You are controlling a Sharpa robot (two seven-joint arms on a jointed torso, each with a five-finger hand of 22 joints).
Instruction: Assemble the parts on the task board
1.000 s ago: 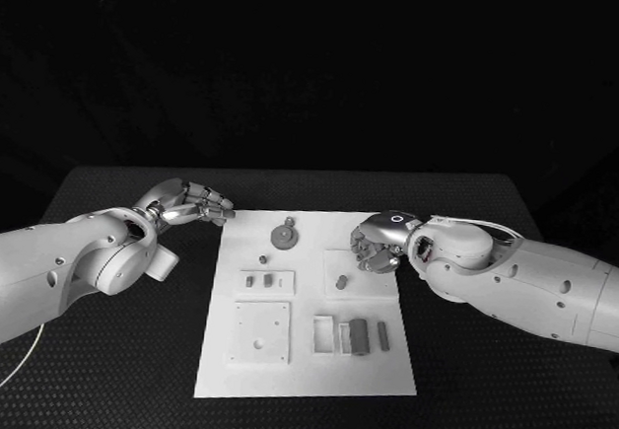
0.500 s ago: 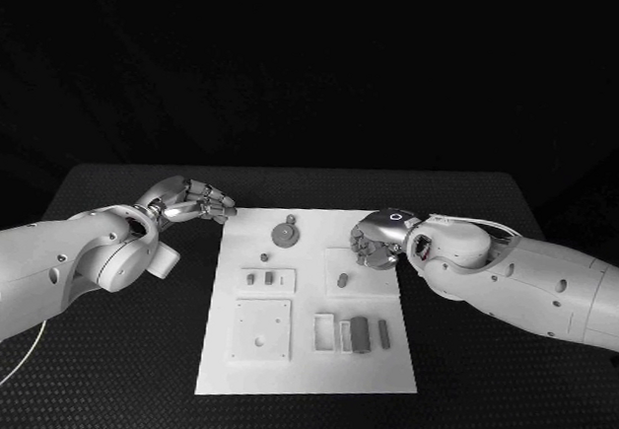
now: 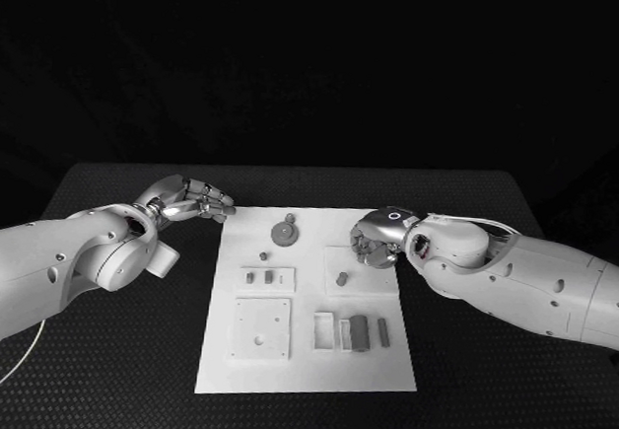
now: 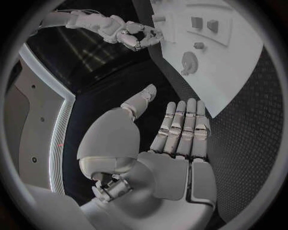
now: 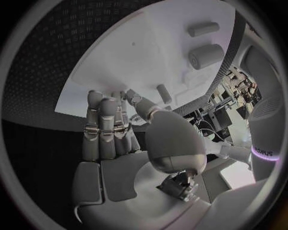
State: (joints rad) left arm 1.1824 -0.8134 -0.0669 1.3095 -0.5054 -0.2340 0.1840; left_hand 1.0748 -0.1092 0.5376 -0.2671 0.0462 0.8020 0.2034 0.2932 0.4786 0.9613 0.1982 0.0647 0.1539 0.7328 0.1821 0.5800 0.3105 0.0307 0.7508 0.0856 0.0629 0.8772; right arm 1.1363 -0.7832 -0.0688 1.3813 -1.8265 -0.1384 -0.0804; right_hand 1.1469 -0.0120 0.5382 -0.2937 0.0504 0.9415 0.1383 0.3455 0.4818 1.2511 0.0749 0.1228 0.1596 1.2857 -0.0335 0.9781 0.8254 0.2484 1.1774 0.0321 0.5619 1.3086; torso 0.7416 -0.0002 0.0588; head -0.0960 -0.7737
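Black table bears the board; left hand and right hand hover, fingers together, holding nothing.

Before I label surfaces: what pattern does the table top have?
A black dotted grid texture on the table, clearest in the left wrist view.

The white task board lies flat mid-table, long side running away from the robot. A round grey part sits near its far edge; small grey blocks lie toward the near right corner.
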